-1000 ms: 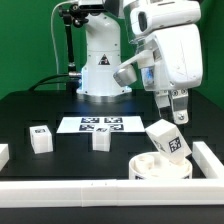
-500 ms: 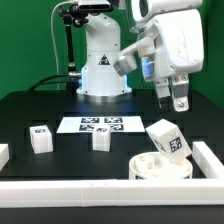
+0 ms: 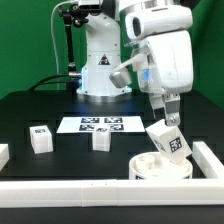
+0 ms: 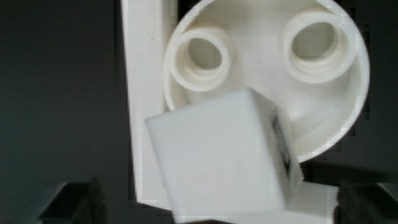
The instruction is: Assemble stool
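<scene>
While three legs (image 3: 41,139) (image 3: 101,139) (image 3: 169,140) and one seat (image 3: 148,168) sit out, the gripper (image 3: 170,117), jaws spread, is just above the rightmost one.

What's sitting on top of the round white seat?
One white leg block, tilted, with a black-and-white tag. The wrist view shows two round holes in the seat beside it. The block covers the spot beneath it, so that part is hidden.

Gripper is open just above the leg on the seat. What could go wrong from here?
1. The leg leans tilted on the seat, so the gripper may catch a corner when it closes and tip the leg off.
2. Nothing is seen clamping the seat, so an off-centre push could shift it.
</scene>
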Motion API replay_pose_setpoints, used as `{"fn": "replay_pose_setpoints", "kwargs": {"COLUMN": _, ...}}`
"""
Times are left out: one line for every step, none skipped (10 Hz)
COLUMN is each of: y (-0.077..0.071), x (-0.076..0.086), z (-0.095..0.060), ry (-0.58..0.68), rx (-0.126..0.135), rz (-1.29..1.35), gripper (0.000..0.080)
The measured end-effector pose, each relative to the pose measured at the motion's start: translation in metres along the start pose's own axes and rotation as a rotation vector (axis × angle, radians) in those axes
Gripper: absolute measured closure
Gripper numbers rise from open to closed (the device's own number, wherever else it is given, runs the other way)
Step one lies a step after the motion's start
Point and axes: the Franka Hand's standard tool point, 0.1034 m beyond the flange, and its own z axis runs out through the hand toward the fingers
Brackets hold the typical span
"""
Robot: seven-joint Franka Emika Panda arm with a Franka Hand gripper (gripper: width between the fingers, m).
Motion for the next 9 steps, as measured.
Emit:
{"fn": "replay_pose_setpoints", "kwargs": {"y": -0.003, "x": 0.0, "z": 0.006, "ry": 0.004, "rx": 0.01, "rz": 0.002, "gripper": 0.0151}}
{"fn": "replay_pose_setpoints", "kwargs": {"y": -0.005, "x": 0.001, "z": 0.011, "ry": 0.007, "rx": 0.017, "rz": 0.004, "gripper": 0.0151}}
{"fn": "replay_pose_setpoints", "kwargs": {"y": -0.006, "x": 0.002, "z": 0.012, "ry": 0.008, "rx": 0.02, "rz": 0.003, "gripper": 0.0151}}
{"fn": "replay_pose_setpoints", "kwargs": {"y": -0.006, "x": 0.004, "z": 0.012, "ry": 0.009, "rx": 0.02, "rz": 0.003, "gripper": 0.0177}}
{"fn": "replay_pose_setpoints", "kwargs": {"y": -0.005, "x": 0.007, "z": 0.012, "ry": 0.009, "rx": 0.019, "rz": 0.003, "gripper": 0.0177}}
{"fn": "replay_pose_setpoints", "kwargs": {"y": -0.005, "x": 0.008, "z": 0.012, "ry": 0.01, "rx": 0.02, "rz": 0.002, "gripper": 0.0356}}
{"fn": "replay_pose_setpoints", "kwargs": {"y": -0.007, "x": 0.01, "z": 0.012, "ry": 0.01, "rx": 0.031, "rz": -0.001, "gripper": 0.0356}}
{"fn": "replay_pose_setpoints", "kwargs": {"y": -0.007, "x": 0.011, "z": 0.012, "ry": 0.011, "rx": 0.032, "rz": -0.001, "gripper": 0.0449}}
{"fn": "replay_pose_setpoints", "kwargs": {"y": -0.007, "x": 0.01, "z": 0.012, "ry": 0.01, "rx": 0.032, "rz": -0.001, "gripper": 0.045}}
